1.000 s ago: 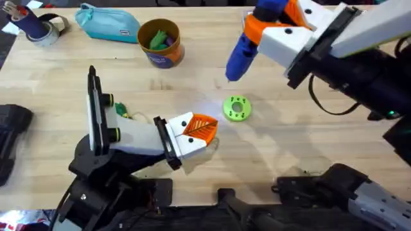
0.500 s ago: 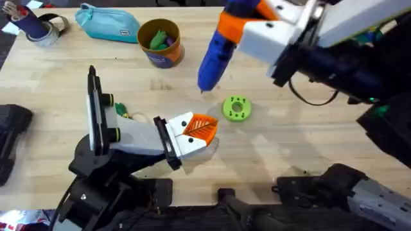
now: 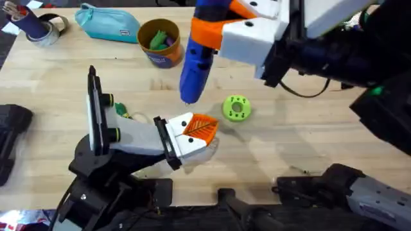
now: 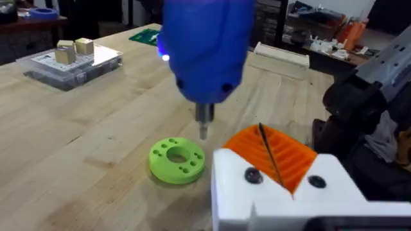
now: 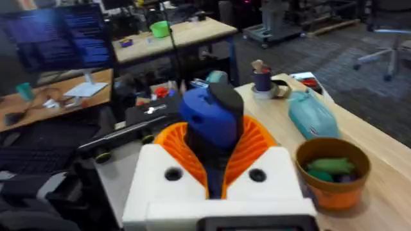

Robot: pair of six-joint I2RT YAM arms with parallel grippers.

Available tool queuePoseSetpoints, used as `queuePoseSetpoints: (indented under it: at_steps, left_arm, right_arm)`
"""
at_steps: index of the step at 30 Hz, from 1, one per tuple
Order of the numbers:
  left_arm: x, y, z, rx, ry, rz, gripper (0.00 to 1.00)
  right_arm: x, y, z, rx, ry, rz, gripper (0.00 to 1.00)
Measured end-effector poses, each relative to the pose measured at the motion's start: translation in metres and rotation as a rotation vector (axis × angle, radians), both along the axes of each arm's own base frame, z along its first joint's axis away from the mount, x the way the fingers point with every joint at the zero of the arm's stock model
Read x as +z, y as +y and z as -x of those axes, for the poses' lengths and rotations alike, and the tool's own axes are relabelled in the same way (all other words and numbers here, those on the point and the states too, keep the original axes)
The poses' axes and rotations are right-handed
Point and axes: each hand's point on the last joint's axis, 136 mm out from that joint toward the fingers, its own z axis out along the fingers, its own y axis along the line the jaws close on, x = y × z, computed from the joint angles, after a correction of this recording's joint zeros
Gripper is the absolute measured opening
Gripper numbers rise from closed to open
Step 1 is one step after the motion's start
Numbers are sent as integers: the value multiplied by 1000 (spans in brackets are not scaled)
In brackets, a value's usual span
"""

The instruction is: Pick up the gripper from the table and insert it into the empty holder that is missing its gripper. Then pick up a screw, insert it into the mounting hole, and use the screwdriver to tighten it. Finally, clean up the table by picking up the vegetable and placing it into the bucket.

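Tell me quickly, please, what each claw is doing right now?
Left claw: shut, holding nothing.
Right claw: closed on the blue screwdriver.

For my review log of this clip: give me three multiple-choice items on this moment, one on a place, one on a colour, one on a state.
1. Where is the green vegetable?
A. in the bucket
B. on the green disc
C. in the teal pouch

2. What colour is the screwdriver?
A. red
B. blue
C. white

3. The right gripper is:
A. open, holding nothing
B. shut on the screwdriver
C. shut on the disc

Answers: 1 A, green shows inside the rim; 2 B, its body is blue; 3 B, the orange pads clamp the blue body.
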Motion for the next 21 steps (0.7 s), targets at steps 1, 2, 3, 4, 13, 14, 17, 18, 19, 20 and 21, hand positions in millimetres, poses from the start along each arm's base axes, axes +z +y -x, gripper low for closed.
queuePoseSetpoints:
  at_steps: [1, 2, 3, 4, 13, 14, 17, 18, 19, 20, 21]
  left_arm:
    - [0, 0, 0, 0, 0, 0, 16]
    - [0, 0, 0, 0, 0, 0, 16]
    - [0, 0, 0, 0, 0, 0, 16]
    - [0, 0, 0, 0, 0, 0, 16]
    - [0, 0, 0, 0, 0, 0, 16]
    - [0, 0, 0, 0, 0, 0, 16]
    - [0, 0, 0, 0, 0, 0, 16]
    - [0, 0, 0, 0, 0, 0, 16]
    - [0, 0, 0, 0, 0, 0, 16]
    - [0, 0, 0, 0, 0, 0, 16]
    - [0, 0, 0, 0, 0, 0, 16]
  right_arm:
    - [2, 2, 2, 18, -5, -2, 84]
    - [3, 4, 3, 35, -8, -2, 84]
    - [4, 6, 4, 52, -9, -1, 84]
    - [5, 8, 5, 68, -11, 0, 83]
    - [3, 16, 15, 164, -11, 12, 82]
    - [3, 17, 16, 170, -12, 12, 82]
    - [3, 17, 19, 184, -13, 13, 82]
    - [3, 17, 20, 189, -13, 14, 81]
    - [3, 17, 20, 194, -14, 14, 81]
    - [3, 17, 21, 197, -14, 14, 81]
    - [3, 17, 21, 199, -14, 14, 81]
